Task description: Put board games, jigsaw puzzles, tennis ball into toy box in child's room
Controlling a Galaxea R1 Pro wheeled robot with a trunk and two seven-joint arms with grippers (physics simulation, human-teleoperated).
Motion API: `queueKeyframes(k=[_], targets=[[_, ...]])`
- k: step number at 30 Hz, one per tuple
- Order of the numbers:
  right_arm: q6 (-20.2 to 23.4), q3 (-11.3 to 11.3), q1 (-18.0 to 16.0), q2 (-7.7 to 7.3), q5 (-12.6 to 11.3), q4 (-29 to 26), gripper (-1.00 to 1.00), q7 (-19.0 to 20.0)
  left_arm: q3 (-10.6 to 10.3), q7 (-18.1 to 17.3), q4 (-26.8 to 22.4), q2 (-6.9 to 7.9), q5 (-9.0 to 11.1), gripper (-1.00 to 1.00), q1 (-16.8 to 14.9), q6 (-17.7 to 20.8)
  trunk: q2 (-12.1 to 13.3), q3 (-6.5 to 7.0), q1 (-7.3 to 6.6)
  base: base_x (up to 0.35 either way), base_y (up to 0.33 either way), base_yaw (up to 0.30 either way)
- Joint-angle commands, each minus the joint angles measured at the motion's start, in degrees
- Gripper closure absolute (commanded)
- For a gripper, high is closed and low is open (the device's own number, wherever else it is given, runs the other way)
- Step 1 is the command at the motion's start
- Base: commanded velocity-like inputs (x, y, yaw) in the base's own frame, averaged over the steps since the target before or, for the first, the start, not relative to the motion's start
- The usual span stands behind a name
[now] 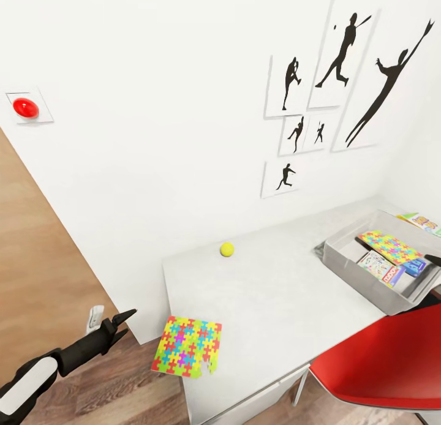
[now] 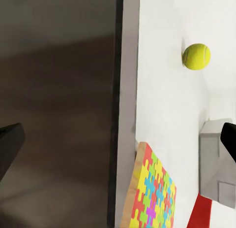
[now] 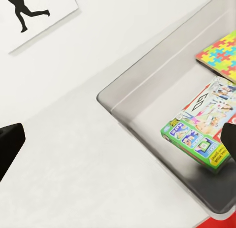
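Left gripper (image 1: 122, 324), nearest, hangs off the table (image 1: 275, 290) edge, jaws apart, empty. Step judged: fetching the remaining jigsaw puzzle (image 1: 188, 346) at the near corner, then the tennis ball (image 1: 227, 249) by the wall. Toy box (image 1: 343, 256) holds a jigsaw and game boxes (image 1: 392, 270). Right gripper's state: jaws apart, empty.

Two jigsaw puzzles (image 1: 187, 346) (image 1: 390, 245), one tennis ball (image 1: 227, 249), one toy box (image 1: 343, 253), six wall pictures (image 1: 343, 51).
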Motion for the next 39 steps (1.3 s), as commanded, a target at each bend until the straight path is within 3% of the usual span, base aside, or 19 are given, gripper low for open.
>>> queueKeyframes(k=[1,39], targets=[[0.3,-0.1,-0.1,-0.07,0.2,0.0,-1.00,0.3,-0.2,-0.1,0.0,0.06,0.6,-1.00,-0.1,0.2,-0.1,-0.08,0.01,0.000,0.000,0.000],[0.3,-0.1,-0.1,-0.44,0.2,0.0,-1.00,0.3,-0.1,-0.1,-0.1,0.06,0.6,-1.00,-0.1,0.2,-0.1,-0.08,0.01,-0.072,0.000,0.000]])
